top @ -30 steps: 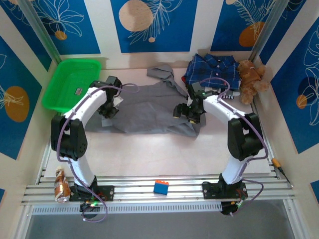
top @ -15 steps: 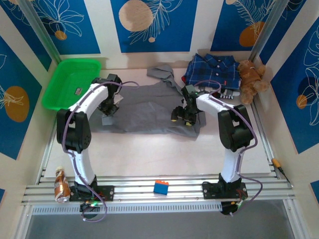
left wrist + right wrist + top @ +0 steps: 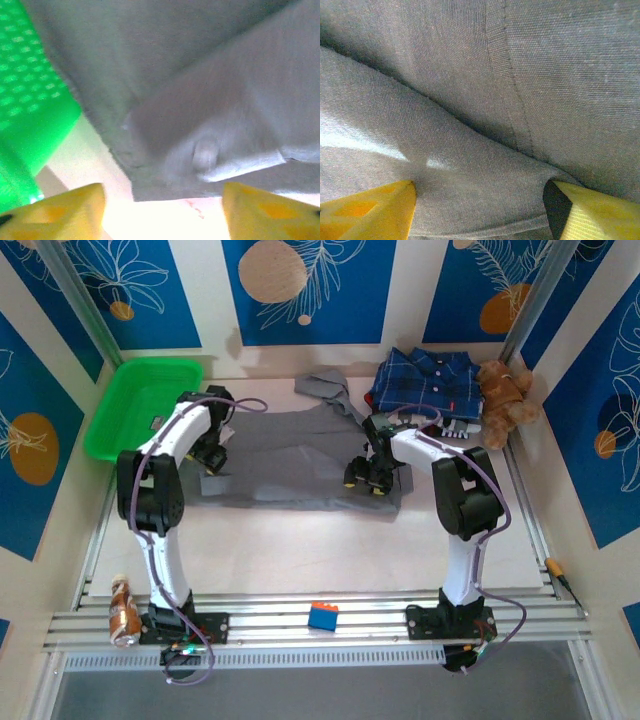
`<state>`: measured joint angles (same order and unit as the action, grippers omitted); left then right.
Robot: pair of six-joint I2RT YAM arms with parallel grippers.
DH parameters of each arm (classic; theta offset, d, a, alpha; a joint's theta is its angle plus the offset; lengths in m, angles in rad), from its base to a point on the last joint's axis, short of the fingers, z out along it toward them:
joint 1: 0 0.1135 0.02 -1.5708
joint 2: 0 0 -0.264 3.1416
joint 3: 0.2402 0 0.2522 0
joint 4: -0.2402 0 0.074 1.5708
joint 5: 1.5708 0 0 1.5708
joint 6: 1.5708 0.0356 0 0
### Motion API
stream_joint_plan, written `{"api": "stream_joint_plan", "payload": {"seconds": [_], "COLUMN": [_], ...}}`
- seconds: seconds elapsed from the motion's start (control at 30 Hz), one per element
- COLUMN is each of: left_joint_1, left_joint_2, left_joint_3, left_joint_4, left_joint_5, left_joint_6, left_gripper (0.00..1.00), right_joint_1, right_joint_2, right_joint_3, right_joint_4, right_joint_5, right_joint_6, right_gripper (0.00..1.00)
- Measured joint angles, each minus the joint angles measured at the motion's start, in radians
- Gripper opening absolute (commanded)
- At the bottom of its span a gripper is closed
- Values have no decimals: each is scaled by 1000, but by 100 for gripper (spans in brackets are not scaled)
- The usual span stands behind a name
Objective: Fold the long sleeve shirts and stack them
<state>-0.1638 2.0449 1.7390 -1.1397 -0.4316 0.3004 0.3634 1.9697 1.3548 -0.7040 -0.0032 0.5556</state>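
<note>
Both arms are reaching out over the large plain mid-grey long-sleeved cloth shirt point(image 3: 290, 460), which is lying spread across the middle of the pale table point(image 3: 300, 550), one sleeve trailing towards the far side. The navy white-checked plaid collared shirt point(image 3: 420, 380) is lying folded on top of a stack in the far right corner, just beside the brown teddy bear point(image 3: 503, 398).

The left gripper point(image 3: 212, 458) is hovering at the grey shirt's left edge, and the wrist camera is showing its yellow fingertips point(image 3: 65, 205) spread wide, the hem corner lying just ahead of them with bare table between. That is the worry here: I think if they close where they are, they are catching air or only a sliver of hem, and the corner is slipping out on the lift. The bright green plastic tray point(image 3: 105, 425) is sitting near on the left too, so a wide swing risks clipping its rim.

The right gripper point(image 3: 368, 475) is working at the shirt's right edge, its fingertips point(image 3: 365, 210) also apart, with a raised ridge of grey fabric and a seam running between them. It is gripping nothing yet. A pinch here could be taking several layers at once, I reckon, and the fold would be coming out crooked. One side lifting without the other is going to skew the whole shirt.
</note>
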Motion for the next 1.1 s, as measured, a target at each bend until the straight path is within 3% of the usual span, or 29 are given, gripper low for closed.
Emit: {"api": "stream_joint_plan", "payload": {"seconds": [0.2, 0.37, 0.5, 0.63, 0.9, 1.1], "left_joint_1": [-21, -92, -158, -156, -44, -21], "left_joint_2": [35, -65, -207, -229, -130, -207], "left_joint_3": [172, 191, 14, -175, -449, -584], "left_joint_4": [-53, -56, 58, 213, 466, 577], "left_joint_5": [-46, 105, 311, 433, 503, 525], "left_joint_6": [-133, -292, -442, -571, -760, -808], "left_gripper": [84, 84, 79, 76, 75, 74], "right_joint_1": [9, 16, 26, 32, 37, 43], "right_joint_2": [-17, -111, -215, -185, 39, -31], "right_joint_3": [-22, -96, -93, 12, 72, -55], "right_joint_4": [8, -24, -42, -47, -8, 45], "right_joint_5": [20, 63, 82, 82, 109, 146], "right_joint_6": [4, 14, 14, 23, 84, 132], "right_gripper": [70, 71, 72, 67, 58, 58]}}
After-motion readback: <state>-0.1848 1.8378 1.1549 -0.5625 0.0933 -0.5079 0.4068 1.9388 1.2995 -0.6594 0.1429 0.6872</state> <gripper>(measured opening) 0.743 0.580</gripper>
